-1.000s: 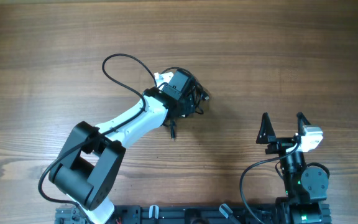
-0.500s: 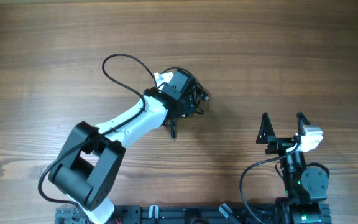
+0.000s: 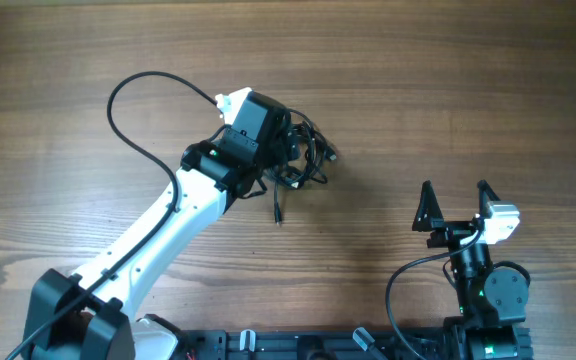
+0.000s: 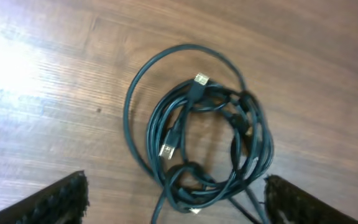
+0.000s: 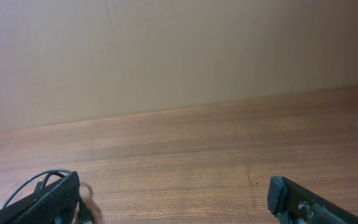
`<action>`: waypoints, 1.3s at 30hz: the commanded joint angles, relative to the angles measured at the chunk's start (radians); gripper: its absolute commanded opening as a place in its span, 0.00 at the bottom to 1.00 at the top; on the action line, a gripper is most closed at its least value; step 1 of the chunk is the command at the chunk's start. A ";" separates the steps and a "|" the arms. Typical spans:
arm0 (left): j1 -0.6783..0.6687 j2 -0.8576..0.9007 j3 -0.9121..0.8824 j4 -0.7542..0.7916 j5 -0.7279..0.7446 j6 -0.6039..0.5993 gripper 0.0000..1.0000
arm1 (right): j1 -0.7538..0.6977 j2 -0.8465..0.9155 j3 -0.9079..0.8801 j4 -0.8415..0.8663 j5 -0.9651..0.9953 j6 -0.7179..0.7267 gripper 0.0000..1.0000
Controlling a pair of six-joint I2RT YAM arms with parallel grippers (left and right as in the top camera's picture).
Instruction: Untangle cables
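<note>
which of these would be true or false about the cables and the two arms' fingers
1. The cables lie in one tangled bundle. True.
2. The right fingers hold a cable. False: they are open, empty and well apart from the bundle.
3. The left fingers stand wide apart on either side of the bundle. True.
4. The bundle lies on a white cloth. False: it lies on the bare wooden table.

Robot lab: wooden table (image 3: 488, 70), bare wall (image 5: 179, 50).
</note>
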 commanded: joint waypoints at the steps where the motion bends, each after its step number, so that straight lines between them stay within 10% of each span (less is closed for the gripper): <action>1: 0.002 0.020 0.001 -0.056 -0.005 0.016 0.26 | 0.002 0.000 -0.001 0.003 0.020 -0.011 1.00; 2: 0.002 0.026 0.000 -0.075 -0.005 0.016 0.04 | 0.002 0.000 -0.001 0.003 0.020 -0.011 1.00; 24: 0.010 0.047 -0.001 -0.166 0.151 -0.002 0.04 | 0.002 0.000 -0.001 0.003 0.020 -0.011 1.00; 28: 0.014 0.047 -0.001 -0.171 0.152 -0.002 0.21 | 0.002 0.000 -0.001 0.006 0.016 -0.009 0.99; 39: 0.197 0.047 -0.001 -0.127 0.328 0.114 0.04 | 0.002 0.005 0.038 -0.022 -0.370 0.100 1.00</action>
